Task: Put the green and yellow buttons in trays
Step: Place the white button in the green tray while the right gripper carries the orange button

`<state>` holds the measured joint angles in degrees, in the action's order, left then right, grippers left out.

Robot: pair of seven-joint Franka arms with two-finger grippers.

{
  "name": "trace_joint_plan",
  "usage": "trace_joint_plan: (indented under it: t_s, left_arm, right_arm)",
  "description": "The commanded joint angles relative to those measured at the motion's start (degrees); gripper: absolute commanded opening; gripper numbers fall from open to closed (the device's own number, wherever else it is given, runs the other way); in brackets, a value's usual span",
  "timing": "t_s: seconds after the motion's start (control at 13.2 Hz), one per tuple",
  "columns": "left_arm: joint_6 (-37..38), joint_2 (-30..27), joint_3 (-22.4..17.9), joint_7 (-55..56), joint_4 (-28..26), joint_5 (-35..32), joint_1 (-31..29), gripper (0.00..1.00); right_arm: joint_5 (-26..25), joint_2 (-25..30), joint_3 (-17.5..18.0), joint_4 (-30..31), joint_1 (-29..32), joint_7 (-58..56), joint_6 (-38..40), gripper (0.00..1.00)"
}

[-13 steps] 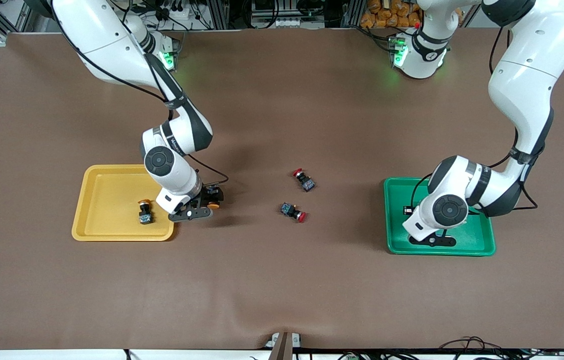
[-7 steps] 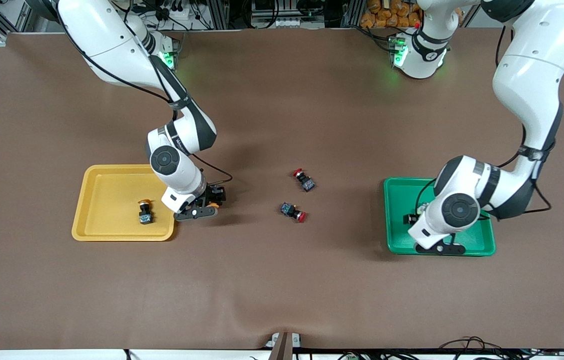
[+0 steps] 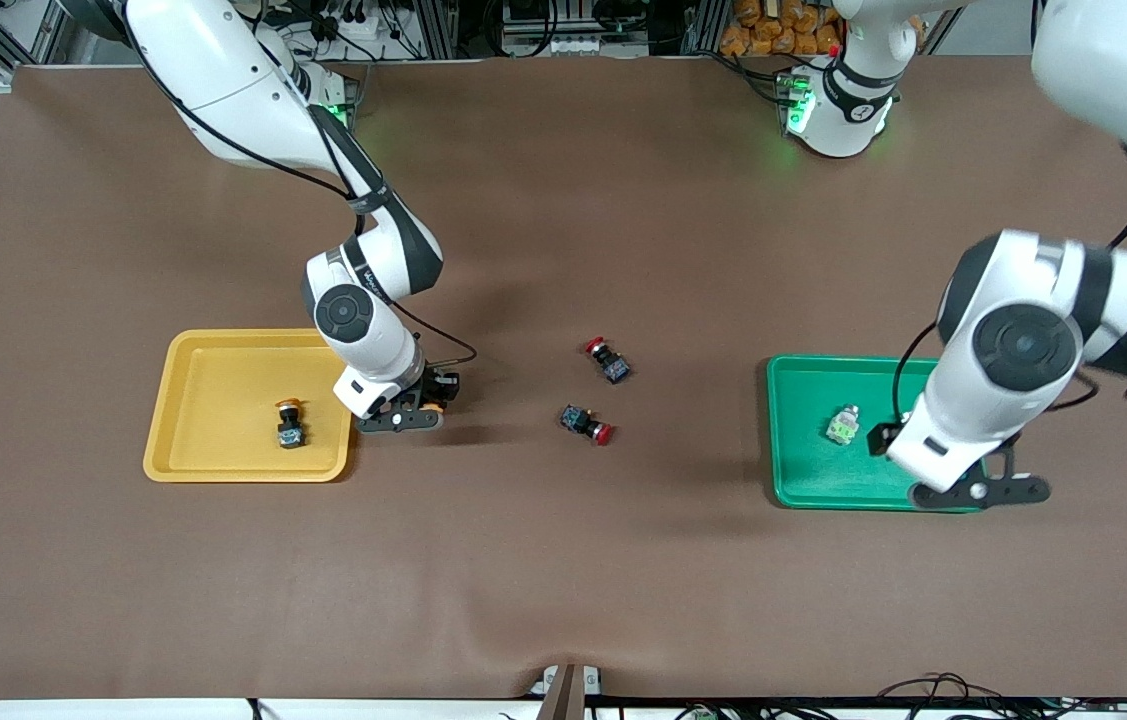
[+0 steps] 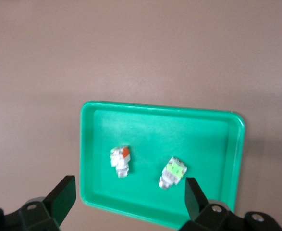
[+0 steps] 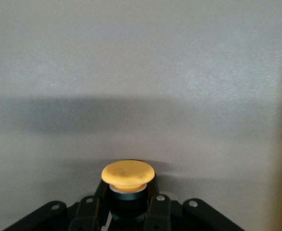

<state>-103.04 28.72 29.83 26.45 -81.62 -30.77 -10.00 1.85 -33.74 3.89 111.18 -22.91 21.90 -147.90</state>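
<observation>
The yellow tray (image 3: 213, 455) holds one yellow-capped button (image 3: 290, 424). My right gripper (image 3: 420, 405) is shut on a second yellow-capped button (image 5: 128, 174), low over the table just beside that tray's rim toward the middle. The green tray (image 3: 803, 480) shows one whitish-green button (image 3: 841, 424); my left arm hides the other there. In the left wrist view the tray (image 4: 155, 120) holds two whitish buttons, one with a green part (image 4: 173, 172), one showing an orange patch (image 4: 121, 160). My left gripper (image 4: 128, 198) is open and empty, raised over the tray's corner (image 3: 978, 492).
Two black-and-blue switches with red caps (image 3: 608, 359) (image 3: 587, 423) lie on the brown table mat (image 3: 563, 560) between the trays. The arms' bases stand along the table's back edge.
My left gripper has risen from inside the green tray and shifted toward the left arm's end, uncovering a whitish-green button. My right gripper with its button has edged slightly away from the yellow tray.
</observation>
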Motion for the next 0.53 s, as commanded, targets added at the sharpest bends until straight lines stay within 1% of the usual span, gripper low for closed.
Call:
trace_joint_plan:
  t_s: [0.0,0.08,0.23,0.38,0.45]
  left_arm:
    - [6.3,-6.3,0.6,-2.2,-1.5,3.2,-0.5,1.0]
    - [9.3,-9.2,-0.6,-5.2,-1.7,6.0,0.4,1.0]
    - [10.1,-14.6,-5.8,-8.9,-4.9,10.5,2.3,1.0]
    - [10.1,-20.1,-14.1,-14.2,-8.5,14.8,7.6,1.0]
    - [10.1,-22.7,-17.9,-16.1,-10.5,16.6,10.0,1.0]
  right_arm:
    - [-0.4,6.1,0.4,0.1,2.7,0.1,10.0,0.0]
    - [-0.4,8.2,0.4,-1.3,3.4,-0.5,15.3,0.0]
    - [-0.4,10.3,0.4,-3.9,5.0,-2.0,22.1,0.0]
    - [-0.4,10.8,0.4,-6.0,6.6,-4.7,25.7,0.0]
    - [-0.4,11.1,0.4,-6.2,7.4,-5.7,26.2,0.0]
